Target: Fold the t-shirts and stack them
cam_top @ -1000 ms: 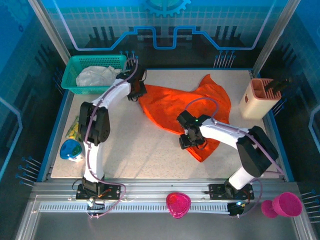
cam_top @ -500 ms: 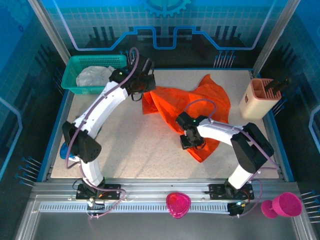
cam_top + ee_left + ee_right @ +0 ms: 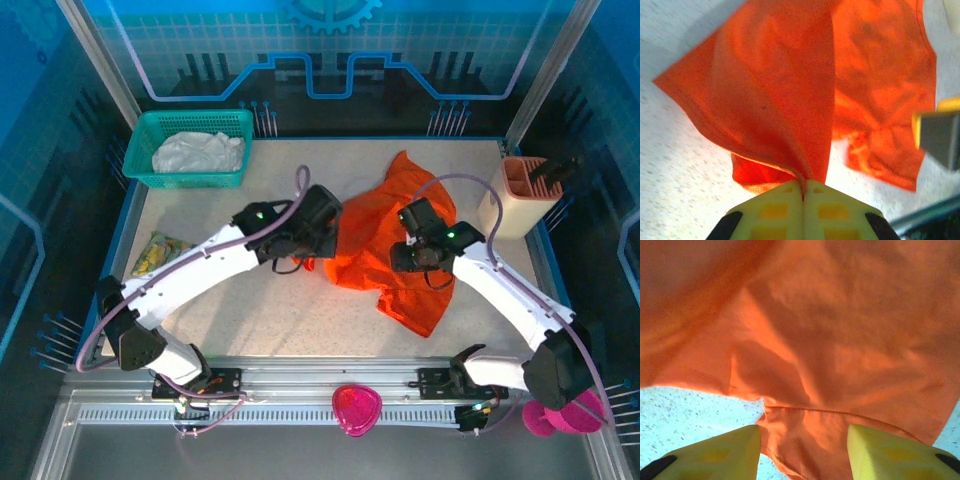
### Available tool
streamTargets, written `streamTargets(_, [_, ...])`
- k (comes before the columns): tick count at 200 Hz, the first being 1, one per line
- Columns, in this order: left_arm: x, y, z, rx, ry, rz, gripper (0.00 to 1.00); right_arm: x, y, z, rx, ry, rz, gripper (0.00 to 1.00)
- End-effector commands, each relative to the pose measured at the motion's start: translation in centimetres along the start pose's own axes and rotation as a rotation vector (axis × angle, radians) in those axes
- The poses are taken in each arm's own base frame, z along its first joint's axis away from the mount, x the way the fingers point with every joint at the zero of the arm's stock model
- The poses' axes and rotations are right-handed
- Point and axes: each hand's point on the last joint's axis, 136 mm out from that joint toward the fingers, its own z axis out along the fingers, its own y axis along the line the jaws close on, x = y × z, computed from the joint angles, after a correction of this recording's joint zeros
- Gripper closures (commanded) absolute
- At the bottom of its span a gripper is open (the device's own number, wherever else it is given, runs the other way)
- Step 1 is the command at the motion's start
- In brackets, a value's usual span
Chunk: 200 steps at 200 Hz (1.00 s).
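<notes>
Only the left claw (image 3: pixel 803 186) pinches the orange tee (image 3: pixel 372 250), crumpled mid-table, while the right claw (image 3: pixel 804 435) gapes above it; pulled from that single pinch, the cloth may bunch or slip free.

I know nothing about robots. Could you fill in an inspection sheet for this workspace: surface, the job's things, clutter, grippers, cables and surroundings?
Surface: speckled table, no spills seen.
Job's things: orange t-shirt crumpled mid-table, unfolded; white t-shirt bunched in the teal basket at the far left corner.
Clutter: beige holder at the right edge; yellow-green packet at the left edge; pink pieces on the near rail.
Grippers: left gripper shut on an edge of the orange t-shirt; right gripper open, jaws apart just above the cloth.
Cables: purple cables loop along both arms, not snagged.
Surroundings: metal frame with blue-lit panels.
</notes>
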Motion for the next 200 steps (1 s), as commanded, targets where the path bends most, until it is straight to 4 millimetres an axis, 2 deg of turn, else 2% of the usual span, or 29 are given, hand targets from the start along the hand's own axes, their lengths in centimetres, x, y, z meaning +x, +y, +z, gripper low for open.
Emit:
streamTargets(1, [3.9, -2.7, 2.7, 0.054, 0.110, 0.019, 1.00, -0.3, -0.4, -0.7, -0.007, 0.010, -0.005, 0.50])
streamTargets(6, [4.8, -3.4, 3.3, 0.067, 0.133, 0.035, 1.00, -0.4, -0.4, -0.7, -0.009, 0.011, -0.004, 0.50])
streamTargets(21, [6.8, -5.2, 4.8, 0.102, 0.183, 0.080, 0.90, -0.5, -0.3, -0.4, -0.014, 0.016, -0.001, 0.50])
streamTargets(38, [7.9, -6.6, 5.4, 0.122, 0.203, 0.119, 0.74, -0.5, -0.1, 0.0, -0.027, 0.027, 0.011, 0.50])
streamTargets(61, [6.9, -6.3, 4.3, 0.102, 0.158, 0.132, 0.35, 0.0, 0.3, 0.6, -0.050, 0.045, 0.022, 0.51])
streamTargets(77, [5.6, -5.0, 2.7, 0.069, 0.102, 0.127, 0.22, 0.5, 0.8, 1.0, -0.082, 0.062, 0.037, 0.50])
streamTargets(92, [4.5, -2.7, 1.5, 0.025, 0.067, 0.090, 0.20, 1.0, 1.7, 1.5, -0.129, 0.080, 0.055, 0.48])
streamTargets(111, [3.5, 1.9, 1.1, -0.059, 0.046, -0.009, 0.20, 1.6, 3.0, 2.3, -0.185, 0.100, 0.081, 0.46])
streamTargets(130, [2.9, 7.0, 2.6, -0.106, 0.046, -0.142, 0.22, 2.1, 5.1, 3.3, -0.248, 0.130, 0.092, 0.47])
streamTargets(153, [1.7, 11.7, 5.5, -0.119, 0.047, -0.259, 0.29, 3.6, 7.8, 4.8, -0.278, 0.199, 0.069, 0.50])
streamTargets(176, [0.2, 14.2, 8.5, -0.139, 0.039, -0.302, 0.30, 5.5, 9.3, 6.6, -0.274, 0.269, 0.066, 0.51])
streamTargets(200, [-1.2, 14.9, 11.8, -0.140, 0.036, -0.310, 0.30, 7.3, 10.1, 8.0, -0.272, 0.315, 0.080, 0.48])
